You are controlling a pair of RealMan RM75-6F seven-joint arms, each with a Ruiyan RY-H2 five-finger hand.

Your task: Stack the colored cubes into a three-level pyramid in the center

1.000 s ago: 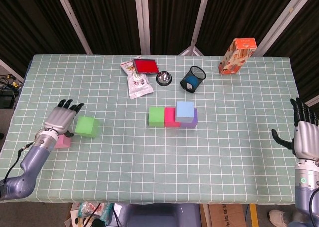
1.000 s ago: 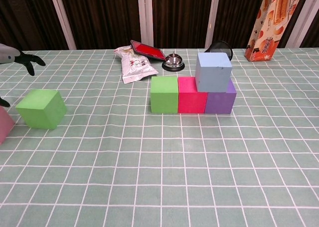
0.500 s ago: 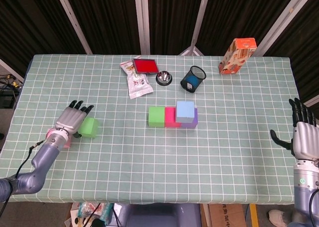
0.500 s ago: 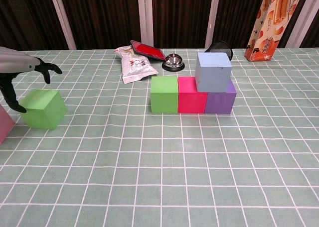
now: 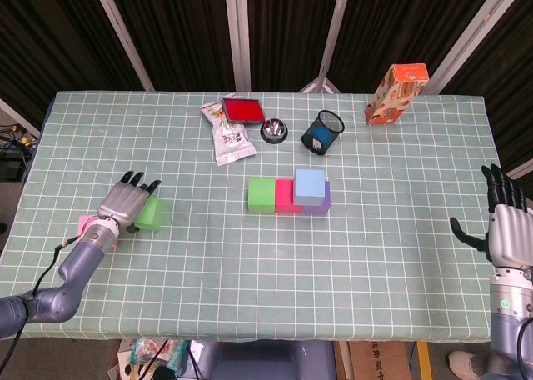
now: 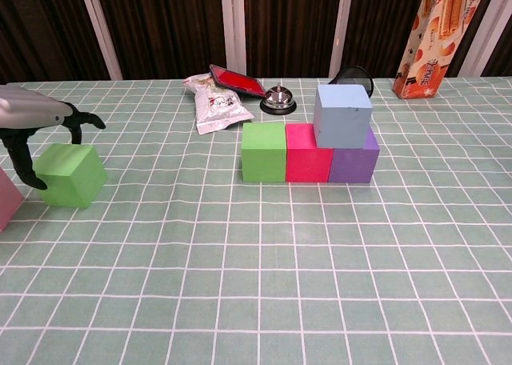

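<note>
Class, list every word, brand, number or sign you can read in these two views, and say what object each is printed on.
None can be read.
Snack box: printing on its side, too blurred to read.
Snack packet: red and dark marks, too small to read.
Red-topped flat box, bell, mesh cup, cubes: no text visible.

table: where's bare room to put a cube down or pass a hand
Free: the wide front strip of the table below the cube row, and the right side between the row and the right hand. Crowded: the back middle, with snack bag, red tray, bell and pen cup; also the left hand at the loose green cube.
</note>
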